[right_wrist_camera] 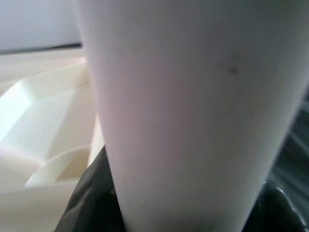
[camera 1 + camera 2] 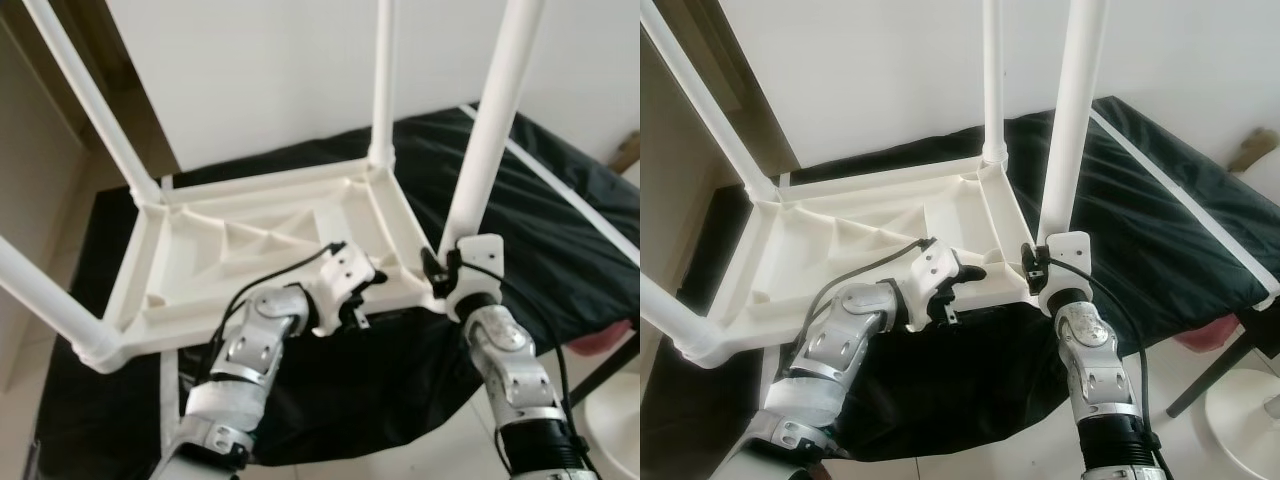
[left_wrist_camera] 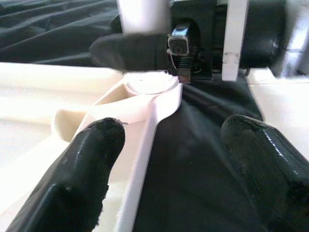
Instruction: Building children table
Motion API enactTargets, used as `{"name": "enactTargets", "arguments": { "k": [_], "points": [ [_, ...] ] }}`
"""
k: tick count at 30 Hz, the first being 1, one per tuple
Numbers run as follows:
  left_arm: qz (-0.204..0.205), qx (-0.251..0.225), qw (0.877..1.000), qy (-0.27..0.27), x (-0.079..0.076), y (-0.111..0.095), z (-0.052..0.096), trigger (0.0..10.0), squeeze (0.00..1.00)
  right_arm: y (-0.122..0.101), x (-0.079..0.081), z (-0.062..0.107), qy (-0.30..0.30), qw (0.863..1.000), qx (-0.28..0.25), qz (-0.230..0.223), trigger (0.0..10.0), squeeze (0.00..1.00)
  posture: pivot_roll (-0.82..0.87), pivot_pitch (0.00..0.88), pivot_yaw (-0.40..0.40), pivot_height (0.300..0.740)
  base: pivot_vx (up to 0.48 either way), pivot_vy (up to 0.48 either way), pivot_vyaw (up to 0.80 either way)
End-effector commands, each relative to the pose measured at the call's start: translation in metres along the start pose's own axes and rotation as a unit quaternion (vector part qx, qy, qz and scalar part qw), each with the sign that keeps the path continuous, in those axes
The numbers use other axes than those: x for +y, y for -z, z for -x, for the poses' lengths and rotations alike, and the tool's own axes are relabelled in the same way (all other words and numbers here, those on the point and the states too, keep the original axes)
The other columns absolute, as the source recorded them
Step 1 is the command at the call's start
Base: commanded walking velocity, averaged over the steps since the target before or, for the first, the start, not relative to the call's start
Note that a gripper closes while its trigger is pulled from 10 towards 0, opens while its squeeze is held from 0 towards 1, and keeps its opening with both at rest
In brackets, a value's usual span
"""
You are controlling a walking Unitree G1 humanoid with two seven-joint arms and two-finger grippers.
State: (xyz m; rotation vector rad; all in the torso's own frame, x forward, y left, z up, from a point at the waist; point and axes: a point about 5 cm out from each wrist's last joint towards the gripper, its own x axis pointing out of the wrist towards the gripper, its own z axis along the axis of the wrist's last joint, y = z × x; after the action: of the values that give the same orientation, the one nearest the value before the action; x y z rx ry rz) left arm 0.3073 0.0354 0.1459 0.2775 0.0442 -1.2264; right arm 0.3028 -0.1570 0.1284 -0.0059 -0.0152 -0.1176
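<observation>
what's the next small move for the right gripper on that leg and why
Probably press the near-right leg straight down into its corner socket. The right gripper is at the leg's base on the upturned table top, three other legs stand upright, and the left gripper is open at the near edge, seemingly bracing.

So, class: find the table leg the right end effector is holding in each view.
Left eye: leg rises right of centre.
Right eye: leg right of centre.
Left wrist: its base at the top.
Right wrist: close-up.
Shared landmark: the overturned tabletop.
</observation>
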Motion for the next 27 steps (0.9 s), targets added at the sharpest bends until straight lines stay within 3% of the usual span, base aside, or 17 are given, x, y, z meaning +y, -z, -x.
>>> {"name": "enactTargets", "arguments": {
  "k": [1, 3, 5, 6, 23, 24, 27],
  "points": [
    [-0.005, 0.004, 0.985, -0.175, 0.022, 0.001, 0.006, 10.0, 0.0, 0.023, -0.005, 0.007, 0.076, 0.995, 0.058, -0.034, 10.0, 0.0, -0.11, 0.0, 0.119, 0.74, 0.0, 0.0, 0.0],
    [-0.004, 0.0, 0.983, -0.181, 0.026, -0.001, 0.008, 10.0, 0.0, 0.021, 0.01, 0.009, 0.092, 0.993, 0.056, -0.042, 10.0, 0.0, -0.1, 0.0, 0.11, 0.74, 0.0, 0.0, 0.0],
    [-0.004, 0.0, 0.983, -0.181, 0.026, -0.001, 0.008, 10.0, 0.0, 0.021, 0.01, 0.009, 0.092, 0.993, 0.056, -0.042, 10.0, 0.0, -0.1, 0.0, 0.11, 0.74, 0.0, 0.0, 0.0],
    [-0.004, 0.0, 0.983, -0.183, 0.027, -0.002, 0.008, 10.0, 0.0, 0.015, 0.02, 0.008, 0.049, 0.996, 0.044, -0.06, 10.0, 0.0, -0.1, 0.0, 0.112, 0.74, 0.0, 0.0, 0.0],
    [-0.004, -0.004, 0.984, -0.179, 0.028, -0.002, 0.007, 10.0, 0.0, 0.007, 0.026, 0.01, 0.049, 0.997, 0.03, -0.058, 10.0, 0.0, -0.09, 0.0, 0.105, 0.74, 0.0, 0.0, 0.0],
    [-0.003, -0.005, 0.984, -0.178, 0.027, -0.002, 0.007, 10.0, 0.0, 0.005, 0.024, 0.011, 0.047, 0.997, 0.021, -0.06, 10.0, 1.0, -0.1, 0.0, 0.102, 0.74, 0.0, 0.0, 0.0],
    [-0.003, -0.006, 0.984, -0.177, 0.027, -0.002, 0.007, 10.0, 0.0, 0.002, 0.023, 0.011, 0.045, 0.997, 0.012, -0.067, 10.0, 1.0, -0.1, 0.0, 0.101, 0.74, 0.0, 0.0, 0.0]
  ]
}}
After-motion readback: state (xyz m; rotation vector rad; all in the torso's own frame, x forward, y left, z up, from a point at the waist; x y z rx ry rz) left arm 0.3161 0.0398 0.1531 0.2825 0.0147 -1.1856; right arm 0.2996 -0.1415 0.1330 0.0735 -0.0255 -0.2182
